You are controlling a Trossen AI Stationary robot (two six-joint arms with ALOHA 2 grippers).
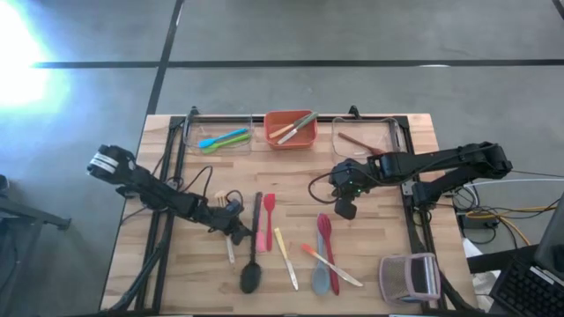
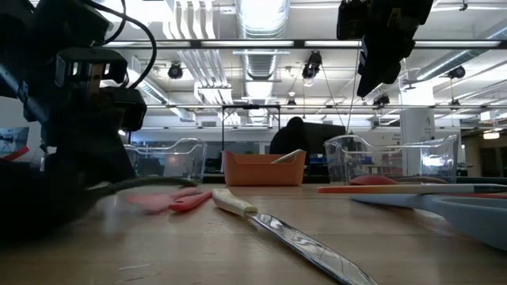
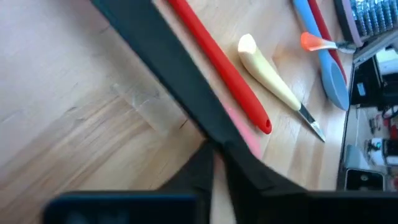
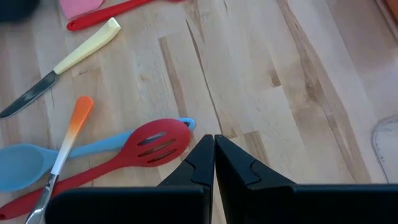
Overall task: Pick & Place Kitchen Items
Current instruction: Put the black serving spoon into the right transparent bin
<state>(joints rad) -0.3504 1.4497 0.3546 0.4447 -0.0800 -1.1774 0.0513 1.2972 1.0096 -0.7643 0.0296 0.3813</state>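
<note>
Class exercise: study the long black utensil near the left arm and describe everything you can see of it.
The black spoon is a slim, long-handled utensil, matte black all over and plastic-looking. Its straight handle runs away from the table's front edge, ending in a rounded oval bowl near that edge. Its handle is tilted up off the wooden table, with a red spatula alongside. The left gripper is closing its dark fingers on the handle partway along; the left wrist view shows the handle crossing diagonally between them.
</note>
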